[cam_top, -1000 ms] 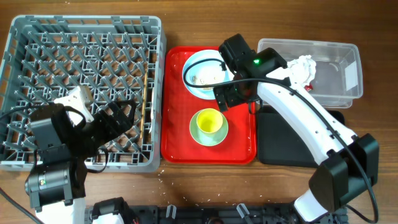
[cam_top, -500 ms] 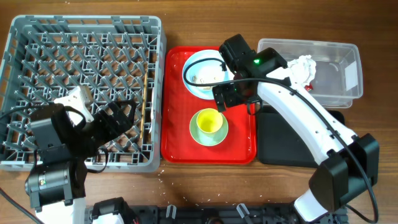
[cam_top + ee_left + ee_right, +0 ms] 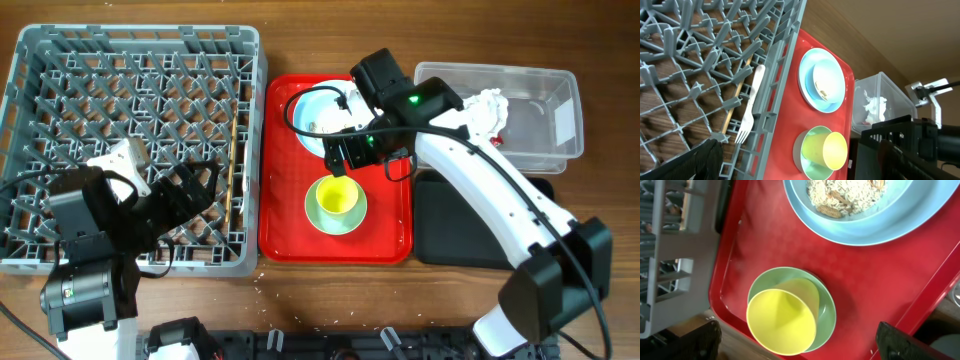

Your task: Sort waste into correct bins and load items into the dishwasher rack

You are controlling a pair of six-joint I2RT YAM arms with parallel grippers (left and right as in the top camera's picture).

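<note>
The grey dishwasher rack (image 3: 130, 60) fills the left side. A white fork (image 3: 752, 102) and wooden chopsticks (image 3: 233, 170) lie in it near its right wall. My left gripper (image 3: 195, 195) hovers open and empty over the rack's front right part. On the red tray (image 3: 385, 235) a pale blue plate (image 3: 318, 105) holds beige food scraps (image 3: 855, 195). In front of it a yellow-green cup (image 3: 782, 322) stands on a green saucer (image 3: 826, 312). My right gripper (image 3: 368, 158) hangs open between plate and cup, just above the cup. The crumpled napkin (image 3: 487, 108) lies in the clear tub (image 3: 545, 135).
A shallow black tray (image 3: 470, 230) sits in front of the clear tub, right of the red tray. The right arm (image 3: 490, 190) stretches across it. Crumbs dot the wooden table (image 3: 300, 290) near the front edge.
My right gripper has shifted a little to the left, from the plate's edge toward the cup. The left arm has not moved.
</note>
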